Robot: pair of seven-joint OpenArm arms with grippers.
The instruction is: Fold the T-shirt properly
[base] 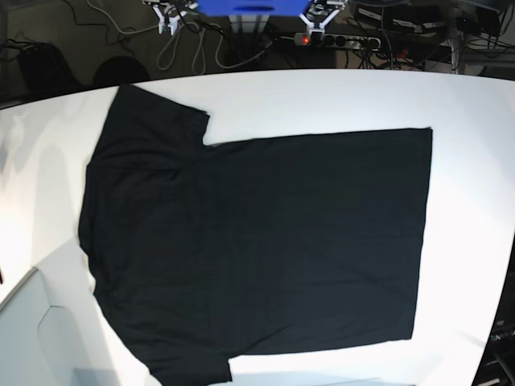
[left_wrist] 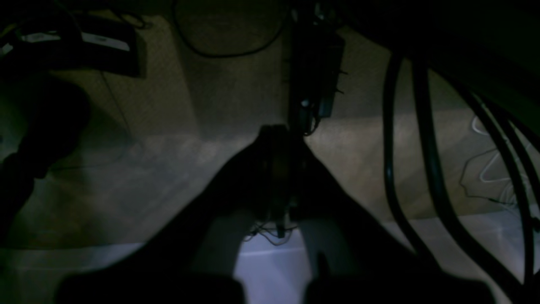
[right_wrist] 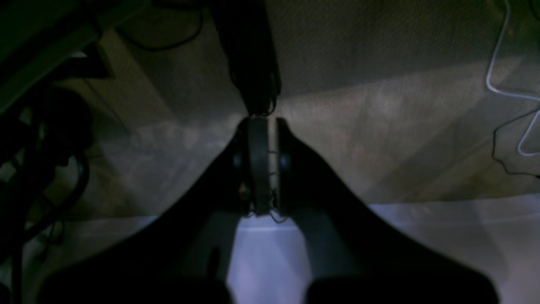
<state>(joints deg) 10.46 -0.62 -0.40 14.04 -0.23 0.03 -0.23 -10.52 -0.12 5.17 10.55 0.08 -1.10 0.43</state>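
The black T-shirt (base: 257, 241) lies spread flat on the white table (base: 475, 129), plain side up. Its sleeves are at the left and its hem at the right. No print shows. Both grippers show at the top edge of the base view. My left gripper (left_wrist: 278, 131) appears shut and empty, and hangs over the floor past the table edge (left_wrist: 270, 270). My right gripper (right_wrist: 265, 123) is shut with nothing between the fingers, also beyond the table edge (right_wrist: 261, 253). The shirt does not show in either wrist view.
A power strip (base: 338, 39) and tangled cables (base: 185, 40) lie behind the table, by a blue stand (base: 249, 6). Thick black cables (left_wrist: 422, 147) hang at the right of the left wrist view. A white cable (right_wrist: 502, 63) lies on the carpet.
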